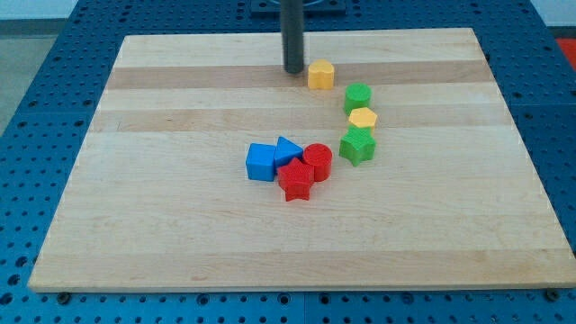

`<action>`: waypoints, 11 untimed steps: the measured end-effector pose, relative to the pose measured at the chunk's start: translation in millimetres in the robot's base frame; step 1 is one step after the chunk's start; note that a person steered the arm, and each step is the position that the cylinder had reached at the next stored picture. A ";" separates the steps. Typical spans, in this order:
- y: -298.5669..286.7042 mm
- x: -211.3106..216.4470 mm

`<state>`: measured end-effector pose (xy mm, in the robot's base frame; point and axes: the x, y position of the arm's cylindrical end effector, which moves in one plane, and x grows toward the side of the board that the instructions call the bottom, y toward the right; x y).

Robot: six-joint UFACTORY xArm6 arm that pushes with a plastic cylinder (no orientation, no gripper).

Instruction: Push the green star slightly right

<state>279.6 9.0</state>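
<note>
The green star lies right of the board's middle, at the lower end of a short column of blocks. A yellow hexagon touches its upper edge and a green cylinder sits above that. My tip rests on the board near the view's top, just left of a yellow block. The tip is well above and to the left of the green star, apart from it.
A cluster lies left of the green star: a blue cube, a blue triangle, a red cylinder and a red star. The wooden board sits on a blue perforated table.
</note>
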 end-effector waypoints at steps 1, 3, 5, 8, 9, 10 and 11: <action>43.1 43.4; 51.6 94.3; 31.6 102.1; 40.2 174.3; 82.4 175.1; 90.4 172.1; 82.5 173.1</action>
